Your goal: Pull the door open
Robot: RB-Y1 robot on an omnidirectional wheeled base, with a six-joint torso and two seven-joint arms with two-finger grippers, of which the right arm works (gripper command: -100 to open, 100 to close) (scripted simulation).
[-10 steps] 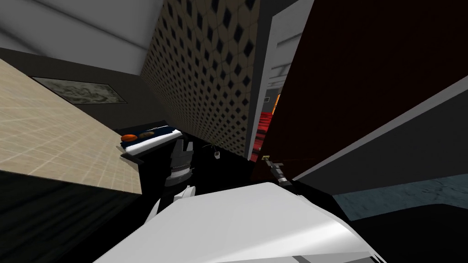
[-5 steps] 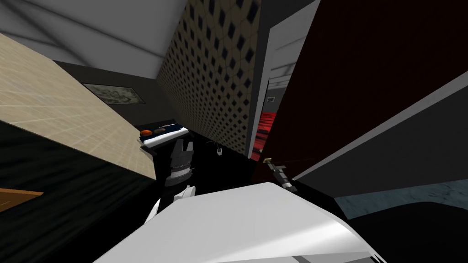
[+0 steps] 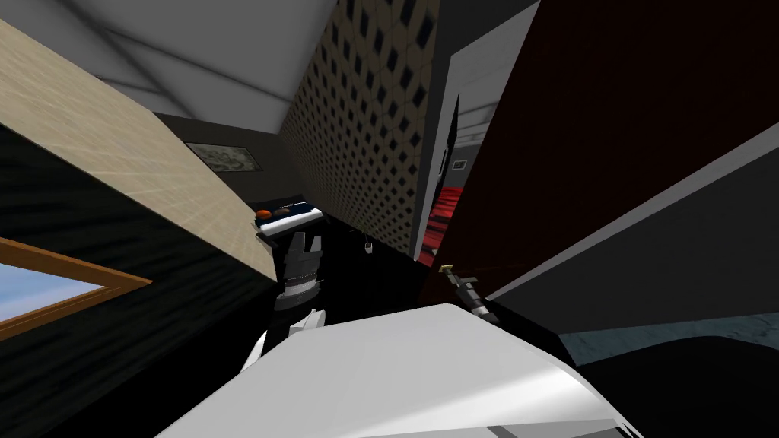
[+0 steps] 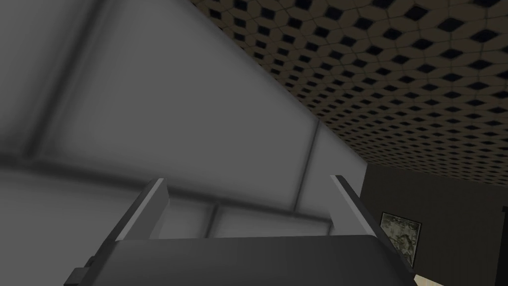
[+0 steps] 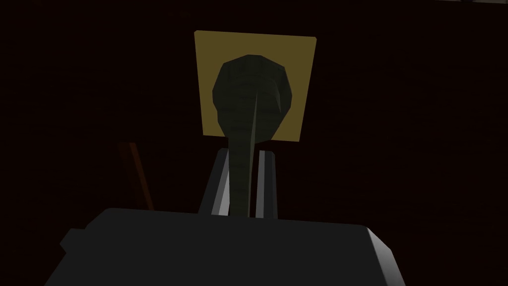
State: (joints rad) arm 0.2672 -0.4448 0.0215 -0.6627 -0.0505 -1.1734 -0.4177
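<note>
- The right hand (image 5: 244, 155) is closed narrow on a dark lever handle (image 5: 250, 89). Its two fingers (image 5: 217, 183) press the lever's sides.
- The lever springs from a square yellow plate (image 5: 208, 49) set on the dark red door (image 3: 608, 114).
- From the head view, that hand and handle sit low on the door, close to its free edge.
- The door stands ajar. Between its edge and the pale door frame (image 3: 427, 190) a narrow gap shows a red floor (image 3: 445, 209) beyond.
- The left hand (image 3: 306, 245) hangs well apart from the door, near the foot of the diamond-patterned wall (image 3: 365, 137). Its fingers stand wide with nothing between them.
- Far beyond the left hand, a low dark blue piece of furniture (image 3: 297, 209) stands along the far dark wall, with an orange round thing (image 3: 264, 214) on it.
</note>
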